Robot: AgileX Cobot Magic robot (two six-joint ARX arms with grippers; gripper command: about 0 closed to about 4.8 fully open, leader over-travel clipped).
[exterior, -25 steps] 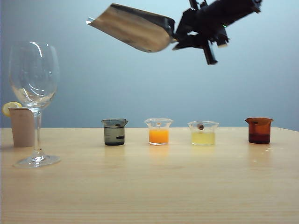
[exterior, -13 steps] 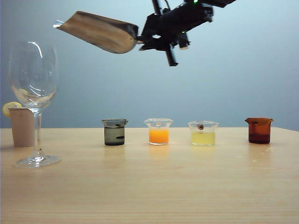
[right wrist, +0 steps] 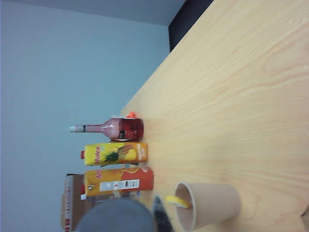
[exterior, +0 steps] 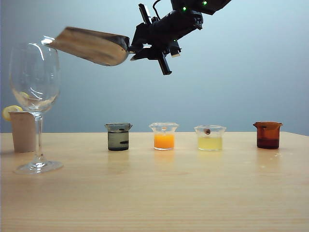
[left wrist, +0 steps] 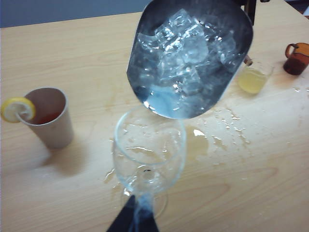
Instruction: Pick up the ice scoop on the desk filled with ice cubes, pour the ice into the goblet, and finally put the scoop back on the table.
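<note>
**Scoop poised over goblet**

Scoop (exterior: pixel 91 46), heaped with ice (left wrist: pixel 186 53), hangs high in the right gripper (exterior: pixel 137 46), clamped narrow on its handle, lip just above the goblet (exterior: pixel 35 77) rim so cubes should slide straight into the bowl. Left gripper (left wrist: pixel 133 220) hovers higher than the goblet's rim; its opening can't be told.

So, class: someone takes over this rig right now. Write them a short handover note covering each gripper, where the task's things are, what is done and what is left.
Right gripper: shut on the ice scoop's handle, high above the desk.
Left gripper: high, looking down over the goblet; open or shut cannot be told.
Ice scoop: tilted, its lip at the goblet's rim, ice cubes heaped inside.
Goblet: upright by the paper cup, no cubes seen in it.
Done: scoop lifted and carried over.
Left: pour, then set the scoop down.
</note>
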